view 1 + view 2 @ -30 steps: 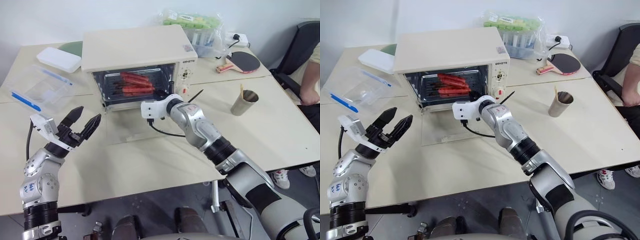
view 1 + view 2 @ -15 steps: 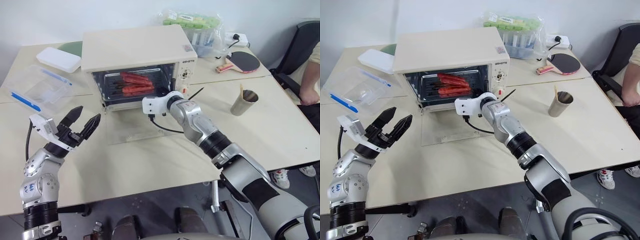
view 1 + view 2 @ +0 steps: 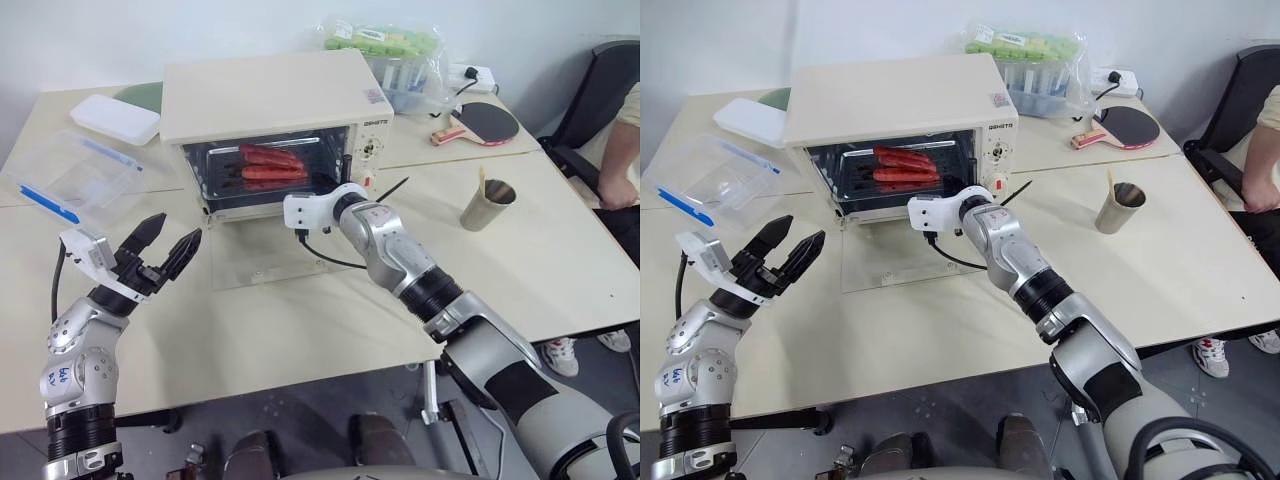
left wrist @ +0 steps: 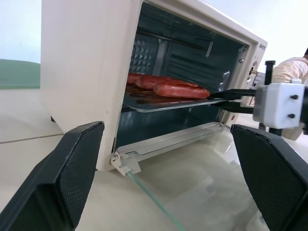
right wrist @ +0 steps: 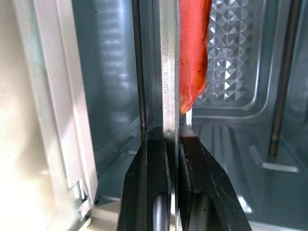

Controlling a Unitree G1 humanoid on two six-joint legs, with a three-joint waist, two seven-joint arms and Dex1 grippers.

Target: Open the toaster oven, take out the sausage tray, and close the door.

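— Pale counter (image 3: 300,330) with clutter round the edges. Which step is it on?

— Door (image 3: 265,255) lies flat open already; it's on the tray. Left end effector (image 3: 160,252) hangs spread wide, holding nothing. Toaster oven (image 3: 270,100) sits mid-counter, sausage tray (image 4: 168,102) on its rack inside, right end effector (image 5: 172,139) pinched on the tray's front rim.

— Next?

— A straight, level pull outward, I'd say. One tray; three sausages (image 3: 272,170), I think.

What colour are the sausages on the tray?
Red sausages, clearest in the left wrist view.
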